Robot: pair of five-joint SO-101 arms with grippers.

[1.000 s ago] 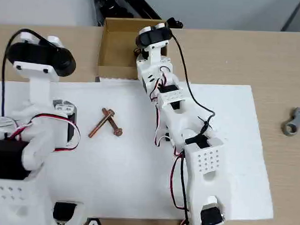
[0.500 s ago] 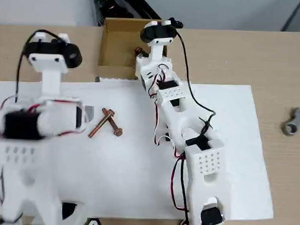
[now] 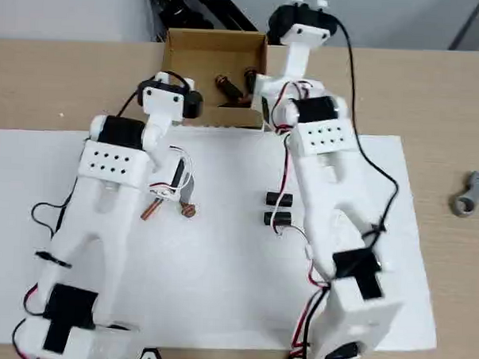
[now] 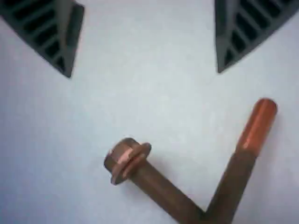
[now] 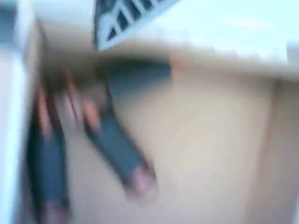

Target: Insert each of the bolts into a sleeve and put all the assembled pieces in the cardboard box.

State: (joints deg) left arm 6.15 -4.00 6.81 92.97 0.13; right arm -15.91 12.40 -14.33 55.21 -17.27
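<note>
Two copper bolts [image 4: 140, 175] lie crossed on the white sheet [image 3: 219, 282]; in the high view one bolt head [image 3: 188, 211] shows beside my left arm. My left gripper [image 4: 145, 70] hangs open just above them, its dark fingers [image 4: 51, 32] apart and holding nothing. Two black sleeves [image 3: 279, 209] lie side by side mid-sheet. The cardboard box [image 3: 190, 46] at the back holds assembled pieces [image 3: 225, 87], seen blurred in the right wrist view as dark sleeves on copper bolts [image 5: 117, 144]. My right gripper [image 3: 259, 91] is at the box's right side.
A grey metal part [image 3: 469, 193] lies on the wooden table far right, off the sheet. Both arms stretch over the sheet from the near edge. Dark equipment stands behind the box.
My left arm swung from the left side to above the bolts. My right arm shifted right and back, uncovering the two sleeves, with its gripper still at the box.
</note>
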